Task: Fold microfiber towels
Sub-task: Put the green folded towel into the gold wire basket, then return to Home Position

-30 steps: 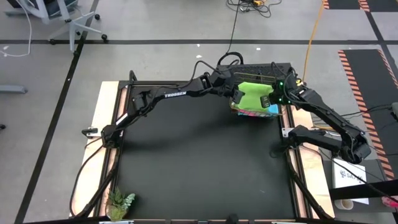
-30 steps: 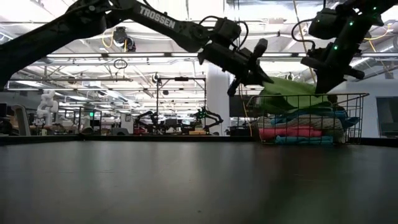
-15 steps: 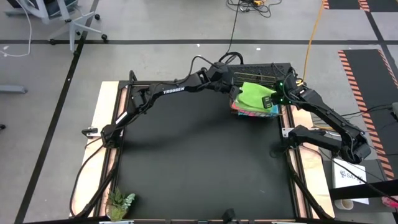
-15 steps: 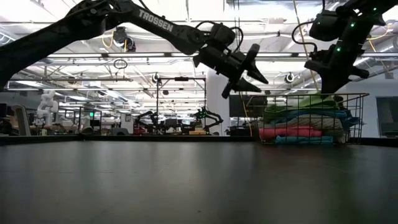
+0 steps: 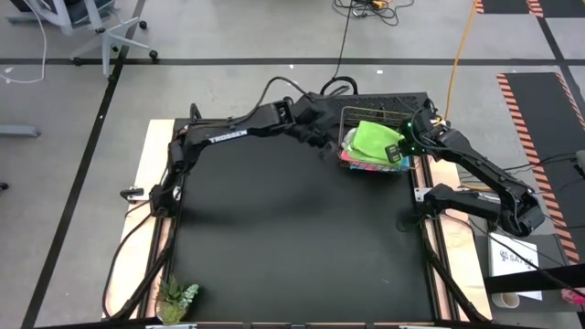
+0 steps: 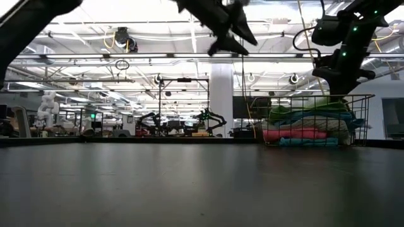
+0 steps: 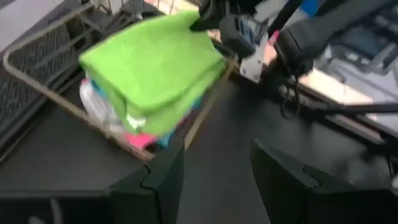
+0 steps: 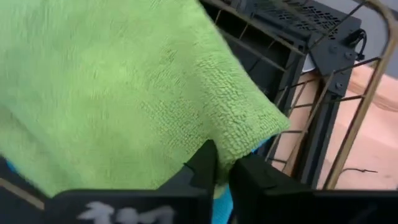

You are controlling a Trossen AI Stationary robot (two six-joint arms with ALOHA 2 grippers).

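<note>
Folded lime green microfiber towel is topping the stack in the wire basket at table's far right corner. Left gripper is hanging released beside basket. Right gripper is pinching the towel's corner.

Lower towels (pink, blue) mostly hidden under the green towel.

Setting: robotics lab or workshop hall.
Ceiling: open rails with strip lighting.
Background: further robot arms on benches.
Floor: grey concrete, striped hazard tape, loose cables.
Furniture: office chair base.
</note>
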